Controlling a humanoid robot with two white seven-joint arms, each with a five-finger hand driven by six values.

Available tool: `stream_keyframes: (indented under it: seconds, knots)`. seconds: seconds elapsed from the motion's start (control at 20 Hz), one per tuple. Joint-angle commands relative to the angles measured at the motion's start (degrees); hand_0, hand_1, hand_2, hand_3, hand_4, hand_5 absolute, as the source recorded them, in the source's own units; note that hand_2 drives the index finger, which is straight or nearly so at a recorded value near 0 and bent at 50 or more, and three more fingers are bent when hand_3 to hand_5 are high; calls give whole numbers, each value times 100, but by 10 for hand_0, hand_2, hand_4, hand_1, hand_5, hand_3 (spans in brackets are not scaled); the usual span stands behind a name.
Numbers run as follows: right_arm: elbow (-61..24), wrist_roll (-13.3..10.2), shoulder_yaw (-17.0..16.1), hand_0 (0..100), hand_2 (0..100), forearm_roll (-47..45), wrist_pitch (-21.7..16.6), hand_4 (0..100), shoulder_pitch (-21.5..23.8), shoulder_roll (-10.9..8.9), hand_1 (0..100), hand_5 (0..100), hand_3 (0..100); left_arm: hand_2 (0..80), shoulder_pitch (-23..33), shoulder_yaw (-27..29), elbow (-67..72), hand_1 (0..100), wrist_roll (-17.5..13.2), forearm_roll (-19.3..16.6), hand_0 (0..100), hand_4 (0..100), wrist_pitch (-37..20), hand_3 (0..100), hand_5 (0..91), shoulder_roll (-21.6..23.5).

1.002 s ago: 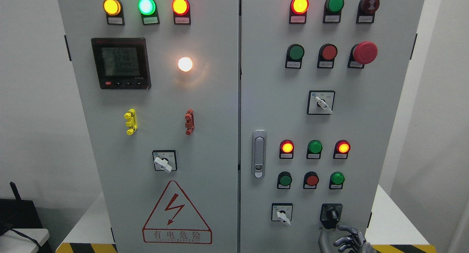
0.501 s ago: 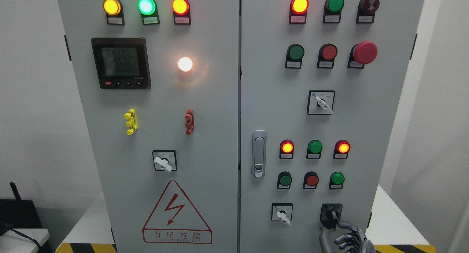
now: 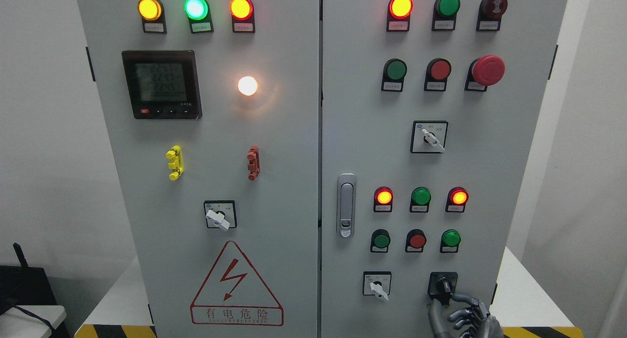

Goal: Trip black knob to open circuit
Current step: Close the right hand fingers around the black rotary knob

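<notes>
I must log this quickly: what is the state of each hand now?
Left hand: not in view.
Right hand: fingers curled, fingertips at the black knob; a firm grasp cannot be told.

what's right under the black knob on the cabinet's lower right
The robot's right hand sits just below the black knob, one finger reaching up to its right side. The hand covers the panel beneath.

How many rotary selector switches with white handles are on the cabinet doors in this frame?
3. One sits on the left door above the warning triangle, one mid right door under the red mushroom button, one at the right door's bottom, left of the black knob. None appear hidden.
</notes>
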Motion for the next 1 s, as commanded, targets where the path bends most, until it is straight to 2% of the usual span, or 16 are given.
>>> stream_keyframes:
  seconds: [0.0, 0.95]
  knots:
    - [147, 19, -82, 264, 450, 0, 2, 870, -60, 3, 756, 904, 806, 0, -44, 0, 0, 389, 4, -193, 120, 0, 0, 0, 0, 1]
    - [121, 11, -100, 378, 454, 0, -7, 861, -78, 3, 759, 899, 797, 0, -44, 0, 0, 389, 4, -193, 120, 0, 0, 0, 0, 1]
